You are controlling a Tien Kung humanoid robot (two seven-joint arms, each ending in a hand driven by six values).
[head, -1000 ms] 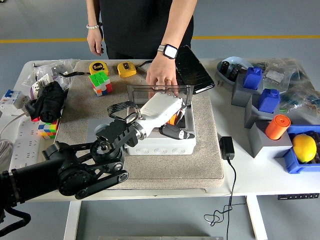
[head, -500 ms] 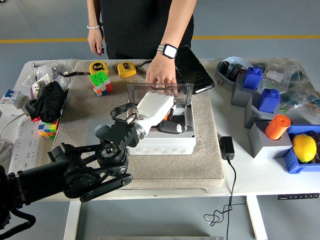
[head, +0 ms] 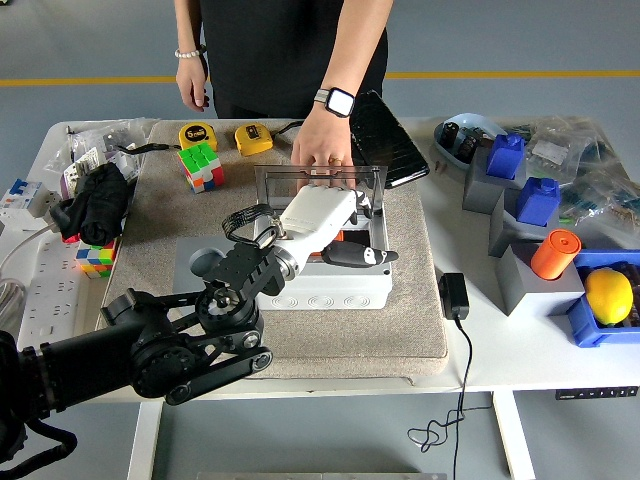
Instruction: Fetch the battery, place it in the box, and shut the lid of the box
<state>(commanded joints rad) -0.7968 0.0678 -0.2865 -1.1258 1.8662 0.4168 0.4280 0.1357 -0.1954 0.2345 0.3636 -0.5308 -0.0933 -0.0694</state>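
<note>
A white box (head: 330, 298) sits on the grey mat (head: 160, 230) in mid-table. Its clear lid (head: 285, 185) stands upright at the back. A person's hand (head: 322, 155) rests on the lid's top edge. My left hand (head: 355, 255) reaches in from the lower left and hovers over the open box, its white back covering most of the inside. Its black fingers (head: 362, 257) point right, relaxed, with nothing in them. A small orange piece (head: 351, 236), probably the battery, shows inside the box under the hand. My right arm is out of view.
A Rubik's cube (head: 200, 165) and two yellow tape measures (head: 197, 135) (head: 253, 138) lie at the back left. A black pad (head: 385, 140) lies behind the box. A black adapter (head: 453, 295) with its cable lies right of the mat. Blue and grey bins, an orange cylinder (head: 554, 253) and a lemon (head: 608, 295) crowd the right.
My left hand has shifted slightly over the box and its fingers have stretched out to the right. The person's hand has stayed on the lid.
</note>
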